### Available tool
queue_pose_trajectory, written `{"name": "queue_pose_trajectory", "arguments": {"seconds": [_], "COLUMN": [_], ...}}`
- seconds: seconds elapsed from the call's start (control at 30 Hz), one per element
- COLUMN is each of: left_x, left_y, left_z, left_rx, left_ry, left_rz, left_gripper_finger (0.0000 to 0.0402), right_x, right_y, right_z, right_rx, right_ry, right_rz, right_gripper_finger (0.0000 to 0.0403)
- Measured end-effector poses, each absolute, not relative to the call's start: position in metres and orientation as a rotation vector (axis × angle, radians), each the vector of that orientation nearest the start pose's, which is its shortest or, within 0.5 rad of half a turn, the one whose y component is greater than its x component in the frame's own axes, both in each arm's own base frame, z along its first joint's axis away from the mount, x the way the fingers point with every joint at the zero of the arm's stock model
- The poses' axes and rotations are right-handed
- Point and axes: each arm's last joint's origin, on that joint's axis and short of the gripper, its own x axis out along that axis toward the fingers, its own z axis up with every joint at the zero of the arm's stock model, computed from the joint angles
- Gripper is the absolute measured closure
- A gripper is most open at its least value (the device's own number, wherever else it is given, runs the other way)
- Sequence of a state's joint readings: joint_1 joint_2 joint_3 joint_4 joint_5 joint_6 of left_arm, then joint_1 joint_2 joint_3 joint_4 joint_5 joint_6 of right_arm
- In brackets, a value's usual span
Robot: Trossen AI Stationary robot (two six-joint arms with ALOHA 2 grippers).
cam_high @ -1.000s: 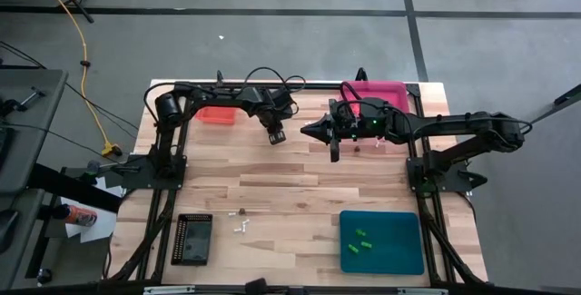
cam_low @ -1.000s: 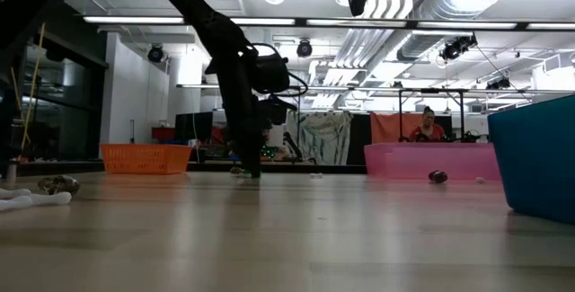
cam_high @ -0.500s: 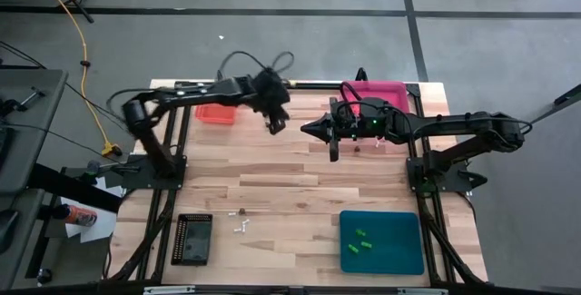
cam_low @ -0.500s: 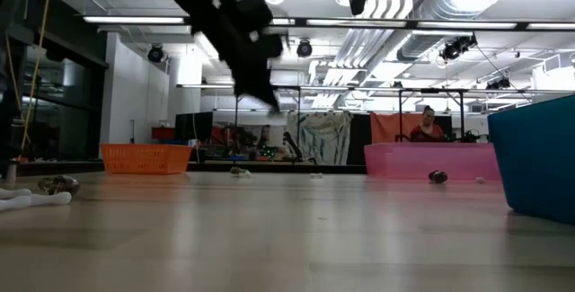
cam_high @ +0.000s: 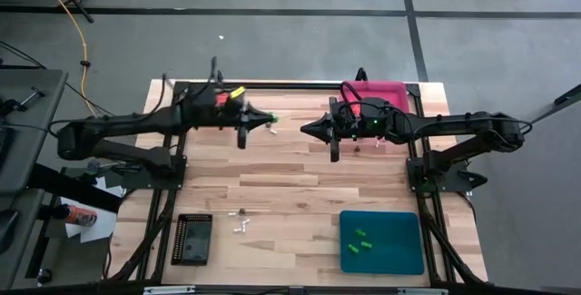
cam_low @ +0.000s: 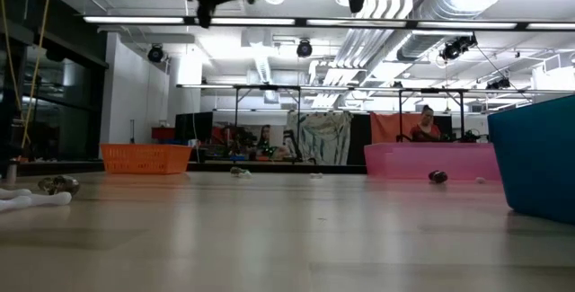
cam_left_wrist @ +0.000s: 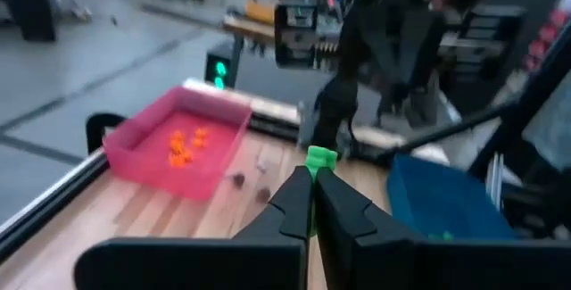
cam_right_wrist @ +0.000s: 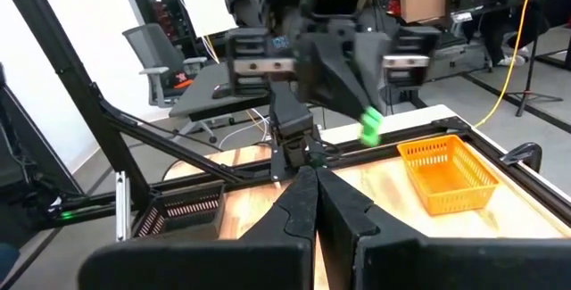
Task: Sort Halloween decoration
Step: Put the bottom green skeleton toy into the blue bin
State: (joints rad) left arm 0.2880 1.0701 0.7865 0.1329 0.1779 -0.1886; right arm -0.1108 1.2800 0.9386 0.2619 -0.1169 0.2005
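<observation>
Above the table's far half: left gripper [cam_high: 270,120] clenched on green trinket [cam_high: 275,119], held aloft, facing right gripper [cam_high: 305,129], fingers pressed together, empty. More green trinkets [cam_high: 360,241] in teal tray [cam_high: 408,260].

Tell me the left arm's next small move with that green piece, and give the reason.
Probably nudge it toward the right gripper for a handover. The left gripper is shut on a green trinket, raised above the table, and the other green trinkets already lie in the teal tray. The right gripper hangs shut mid-table.
</observation>
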Motion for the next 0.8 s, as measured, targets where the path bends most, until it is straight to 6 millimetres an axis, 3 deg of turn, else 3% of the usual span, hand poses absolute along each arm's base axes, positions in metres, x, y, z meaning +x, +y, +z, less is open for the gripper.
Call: {"name": "queue_pose_trajectory", "arguments": {"seconds": [0.2,0.67,0.8], "left_x": [0.215,0.215,0.215], "left_y": [0.047,0.046,0.046], "left_z": [0.301,0.304,0.305], "left_rx": [-0.217,-0.212,-0.211], "left_ry": [0.06,0.029,0.017], "left_rz": [0.232,0.234,0.23], "left_gripper_finger": [0.0401,0.0401,0.0401], "right_x": [0.29,0.29,0.293], "right_y": [-0.029,-0.029,-0.031], "right_z": [0.323,0.324,0.323], "right_rx": [0.184,0.189,0.259], "right_ry": [0.079,0.074,0.055], "right_rz": [0.0,0.003,-0.073], "right_gripper_finger": [0.0403,0.0403,0.04]}}
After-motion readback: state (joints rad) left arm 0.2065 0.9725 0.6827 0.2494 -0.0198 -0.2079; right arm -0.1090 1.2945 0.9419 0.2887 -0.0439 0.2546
